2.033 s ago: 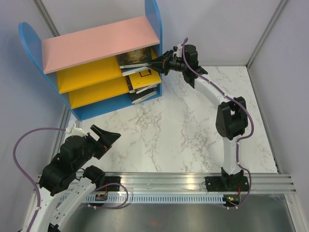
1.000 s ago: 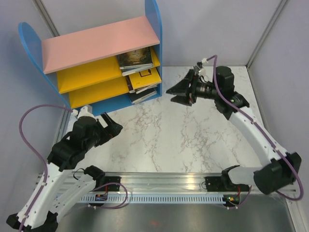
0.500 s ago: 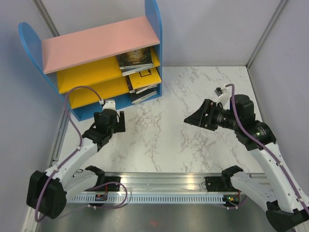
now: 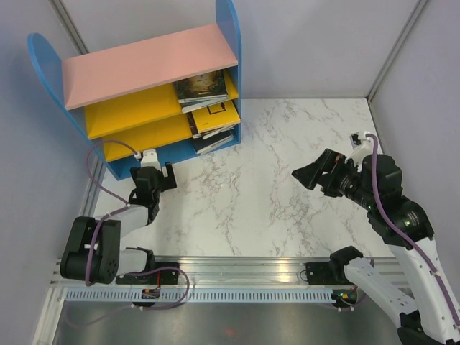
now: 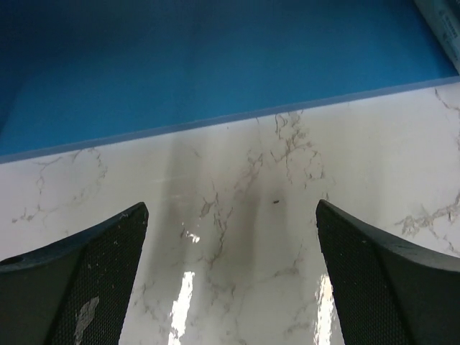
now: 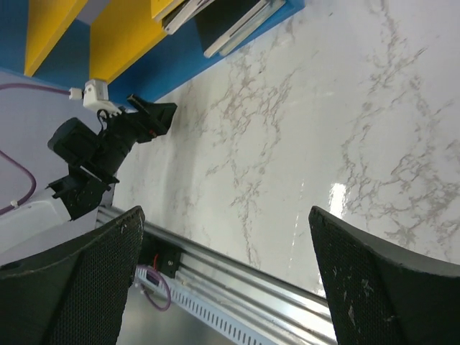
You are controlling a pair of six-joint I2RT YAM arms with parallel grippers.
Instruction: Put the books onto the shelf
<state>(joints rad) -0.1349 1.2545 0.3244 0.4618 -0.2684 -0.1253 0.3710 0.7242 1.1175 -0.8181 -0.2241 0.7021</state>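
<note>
Left arm [image 4: 134,208] low beside the shelf [image 4: 151,61], right arm [image 4: 402,215] aloft, jaws wide.

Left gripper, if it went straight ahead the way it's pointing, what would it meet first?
Most likely the shelf's blue base. The left gripper, jaws open, faces it squarely, with only a strip of marble table between them.

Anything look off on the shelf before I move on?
The books lie flat in skewed piles at the right end of the shelf, some edges jutting out past its front. Nothing looks damaged or fallen.
</note>
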